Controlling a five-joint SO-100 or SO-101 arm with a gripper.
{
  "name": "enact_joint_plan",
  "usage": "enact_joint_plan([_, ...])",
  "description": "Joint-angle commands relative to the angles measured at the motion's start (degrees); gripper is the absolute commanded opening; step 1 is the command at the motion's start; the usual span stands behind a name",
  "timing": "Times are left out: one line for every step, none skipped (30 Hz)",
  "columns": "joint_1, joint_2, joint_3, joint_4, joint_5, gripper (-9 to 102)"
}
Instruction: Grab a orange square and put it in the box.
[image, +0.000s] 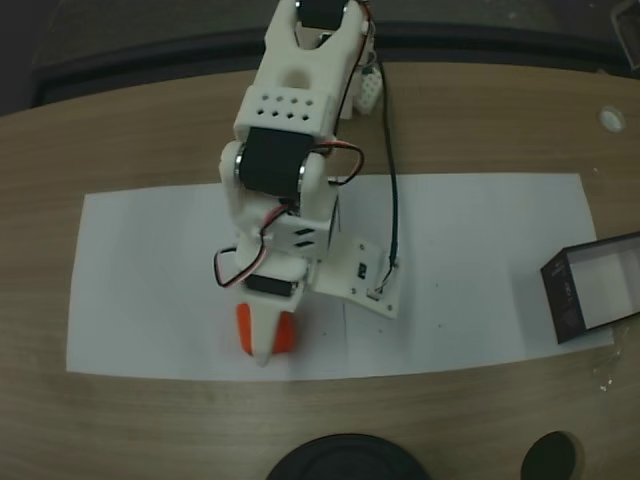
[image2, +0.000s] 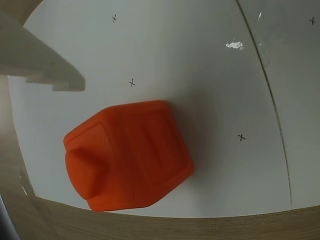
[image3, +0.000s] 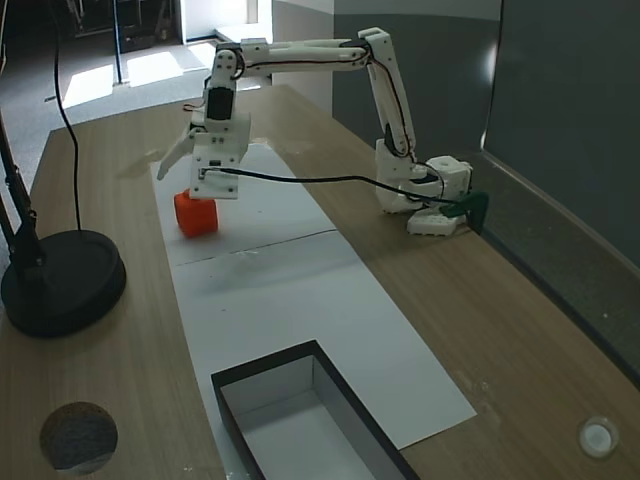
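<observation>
Starting nearest the wrist camera: small bright orange-red plastic block with rounded corners and a raised bump (image2: 127, 157) lies on the white paper sheet (image2: 200, 65), close to the paper's edge by the wooden table (image2: 150, 227).
Finger: one white plastic finger (image2: 42, 65) hangs above and beside the block, clear of it.
Gripper state: white two-finger gripper (image3: 192, 165) stands spread open and empty directly over the block (image3: 196, 214); no contact is seen.
Arm pose: white printed arm (image3: 300, 55) is stretched far out from its base (image3: 425, 195), forearm nearly level, wrist bent to point the gripper down.
Block in a fixed view: partly covered by the gripper (image: 265, 335), orange showing either side (image: 243, 325).
Box: open rectangular box with dark outer walls and white inside (image3: 235, 385) sits well apart from the block, at the paper's other end (image: 562, 295).
Risk, judged: the block sits skewed to the fingers; closing on a corner could twist or squirt it off the paper.
Risk, judged: with the arm near full reach, a misjudged descent could press a finger onto the bump.
</observation>
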Motion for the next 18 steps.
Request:
enact_joint_plan([1.49,-2.20,-6.24,0.00,-0.09,40])
enact_joint_plan([1.85,-3.52,-6.59,0.00,-0.09,40])
enact_joint_plan([1.93,-4.57,-6.86,-0.09,-0.09,40])
enact_joint_plan([1.93,-5.54,-7.03,-0.09,-0.09,40])
enact_joint_plan([1.93,-6.42,-7.03,-0.18,-0.09,40])
enact_joint_plan([1.76,-7.21,-7.03,-0.26,-0.09,40])
enact_joint_plan([1.49,-7.82,-7.03,-0.44,-0.09,40])
enact_joint_plan([1.23,-8.35,-7.03,-0.53,-0.09,40])
enact_joint_plan([1.14,-8.79,-7.03,-0.62,-0.09,40])
enact_joint_plan([1.05,-9.05,-7.12,-0.62,-0.09,40])
enact_joint_plan([0.79,-9.40,-7.56,-0.62,-0.09,40])
enact_joint_plan([0.53,-9.67,-8.00,-0.62,-0.09,40])
enact_joint_plan([0.44,-9.93,-8.26,-0.62,-0.09,38])
enact_joint_plan([0.26,-10.11,-8.44,-0.62,-0.09,35])
enact_joint_plan([0.26,-10.37,-8.88,-0.62,-0.09,32])
enact_joint_plan([0.26,-10.63,-9.14,-0.53,-0.09,27])
enact_joint_plan([0.26,-10.90,-9.14,-0.62,-0.09,22])
enact_joint_plan([0.26,-11.25,-9.23,-0.62,0.00,16])
